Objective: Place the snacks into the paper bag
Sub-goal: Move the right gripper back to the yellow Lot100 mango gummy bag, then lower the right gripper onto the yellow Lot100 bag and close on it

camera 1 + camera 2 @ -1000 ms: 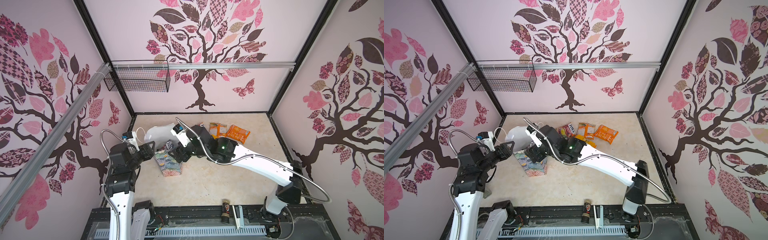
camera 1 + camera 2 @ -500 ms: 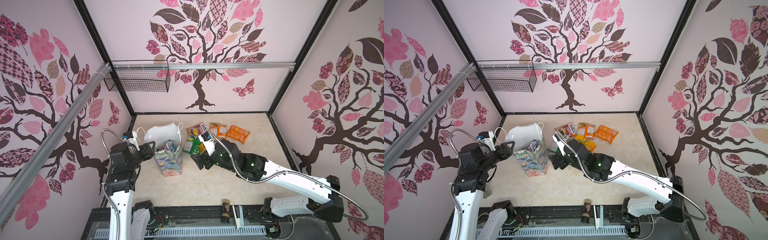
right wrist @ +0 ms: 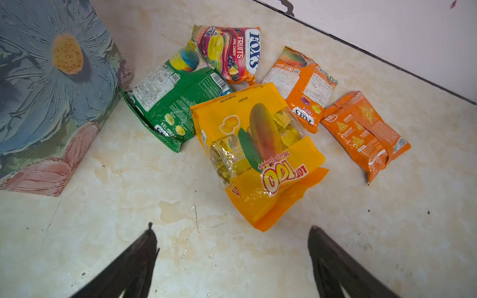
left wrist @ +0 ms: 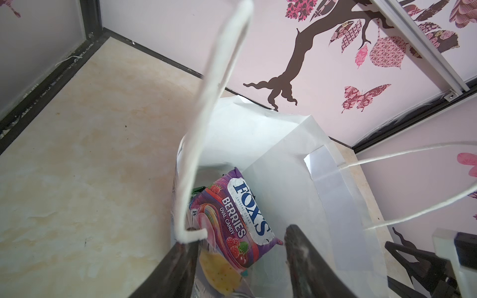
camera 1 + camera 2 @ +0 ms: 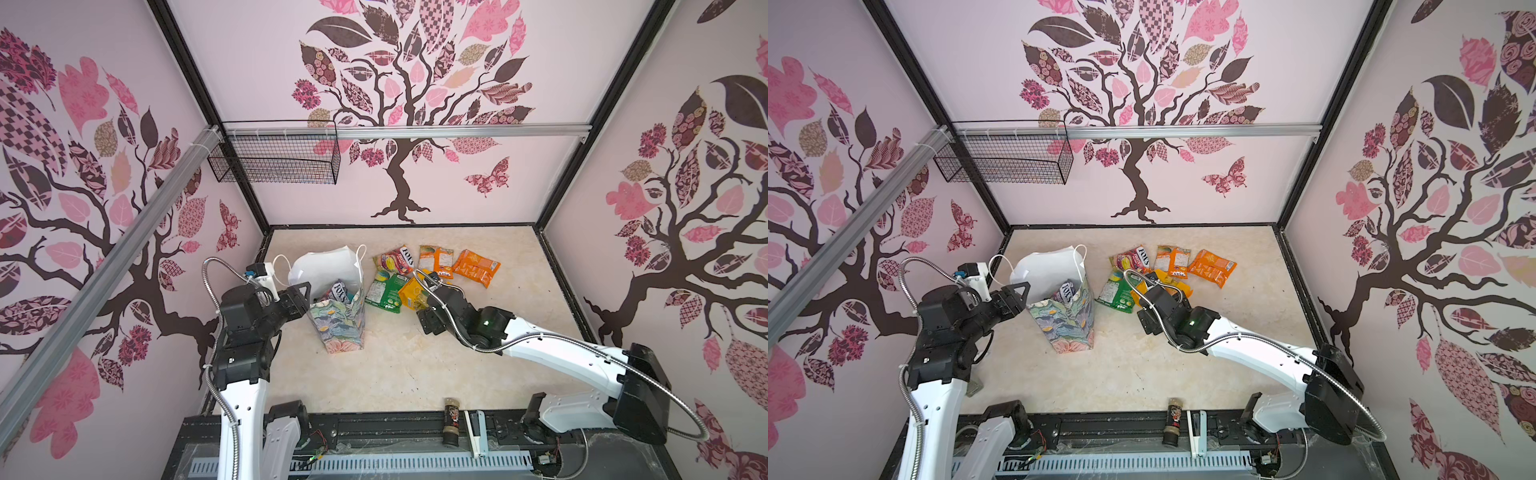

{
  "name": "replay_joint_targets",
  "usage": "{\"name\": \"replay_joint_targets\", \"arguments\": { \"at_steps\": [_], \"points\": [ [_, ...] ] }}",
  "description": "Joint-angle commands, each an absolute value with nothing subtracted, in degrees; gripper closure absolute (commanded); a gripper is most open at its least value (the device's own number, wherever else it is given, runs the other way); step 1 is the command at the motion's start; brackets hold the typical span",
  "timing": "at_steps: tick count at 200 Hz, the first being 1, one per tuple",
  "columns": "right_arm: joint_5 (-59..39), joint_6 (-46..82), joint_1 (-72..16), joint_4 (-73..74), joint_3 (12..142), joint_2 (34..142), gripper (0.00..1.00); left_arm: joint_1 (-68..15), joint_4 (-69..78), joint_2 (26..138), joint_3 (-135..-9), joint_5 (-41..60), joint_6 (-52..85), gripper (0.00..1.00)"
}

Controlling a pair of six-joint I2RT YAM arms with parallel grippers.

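Five snacks lie clustered toward the bench's far edge, about midway along it. A yellow mango packet [image 3: 258,144] sits nearest the arms, its edge over a green packet [image 3: 167,108] and against an orange sweet packet [image 3: 302,87]. A red sweet packet [image 3: 229,51] lies behind them and an orange crisp packet [image 3: 366,136] lies toward the right edge. The paper bag [image 5: 338,320] stands just beside the green packet, on its left-edge side, with a purple sweet packet [image 4: 240,214] already inside. The right jaws hover spread wide and empty over the bench [image 5: 415,365], just short of the yellow packet, so that seems the one to take. Best to pinch its curled near end, lift it clear of the neighbours, then lower it edge-on into the bag. The left jaws stand part open at the bag's mouth, one inside and one at the wall by a cord handle [image 4: 214,90], clamping nothing; they should steady that rim
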State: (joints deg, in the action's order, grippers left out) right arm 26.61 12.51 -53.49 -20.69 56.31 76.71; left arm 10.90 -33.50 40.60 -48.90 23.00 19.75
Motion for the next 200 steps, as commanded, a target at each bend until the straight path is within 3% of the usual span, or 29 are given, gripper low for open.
{"name": "replay_joint_targets", "arguments": {
  "at_steps": [1,83,200],
  "points": [
    [26.90,11.36,-53.12,-17.75,55.91,78.45,0.07,11.08,-32.87,40.62,-47.64,23.37,19.90,0.42],
    [28.47,5.66,-50.61,-16.83,59.48,89.96,0.08,11.11,-32.91,40.29,-47.50,23.29,19.93,0.42],
    [22.29,3.80,-45.00,-13.82,57.04,90.85,0.13,11.09,-32.85,40.39,-47.56,23.11,19.90,0.41]
  ]
}}
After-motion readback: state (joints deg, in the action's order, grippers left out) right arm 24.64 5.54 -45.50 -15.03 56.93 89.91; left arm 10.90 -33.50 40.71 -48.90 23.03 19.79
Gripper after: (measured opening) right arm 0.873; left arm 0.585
